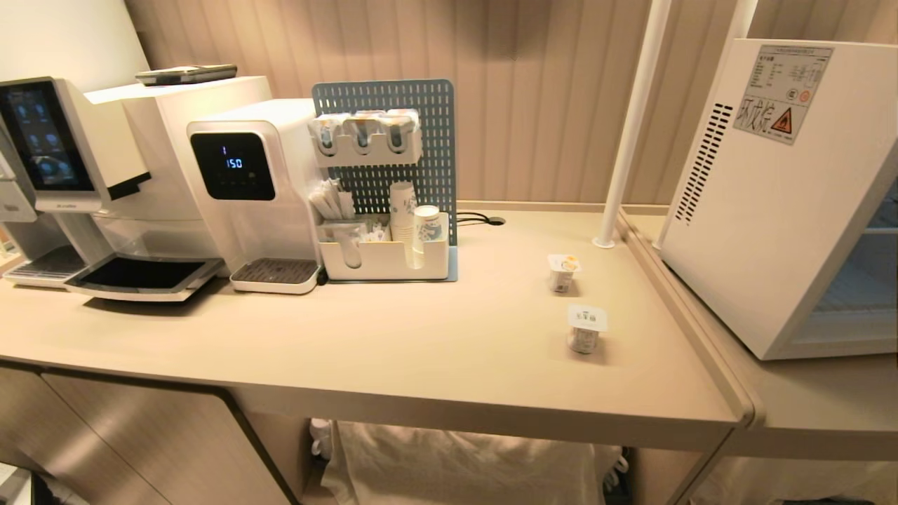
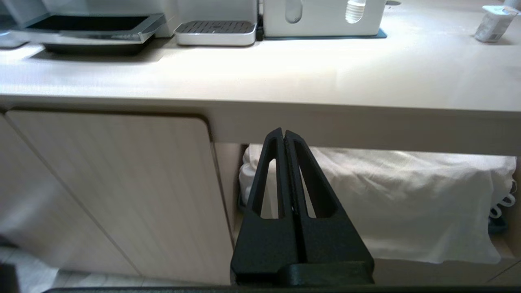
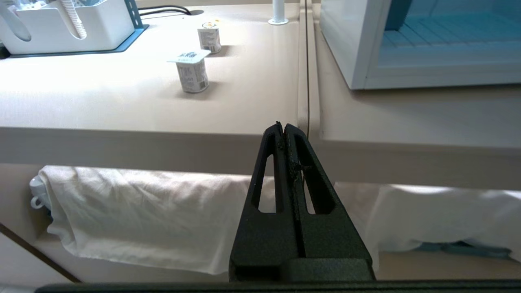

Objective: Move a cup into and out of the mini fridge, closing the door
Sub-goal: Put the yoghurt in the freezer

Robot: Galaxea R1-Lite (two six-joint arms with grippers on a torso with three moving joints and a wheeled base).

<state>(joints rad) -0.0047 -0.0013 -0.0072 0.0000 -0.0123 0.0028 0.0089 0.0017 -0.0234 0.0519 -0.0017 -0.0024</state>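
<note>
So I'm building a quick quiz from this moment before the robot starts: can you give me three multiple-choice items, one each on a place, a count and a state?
1. Where does the mini fridge stand?
A. at the counter's right end
B. between the coffee machines
C. on the floor

2. How many sealed cups stand loose on the counter?
A. one
B. two
C. four

3. How are the left gripper and right gripper?
A. both shut, empty
B. both wide open
C. each holding a cup

Answers: 1 A, it sits right of the white pole. 2 B, a farther cup and a nearer cup. 3 A, the wrist views show fingers pressed together below the counter edge.
</note>
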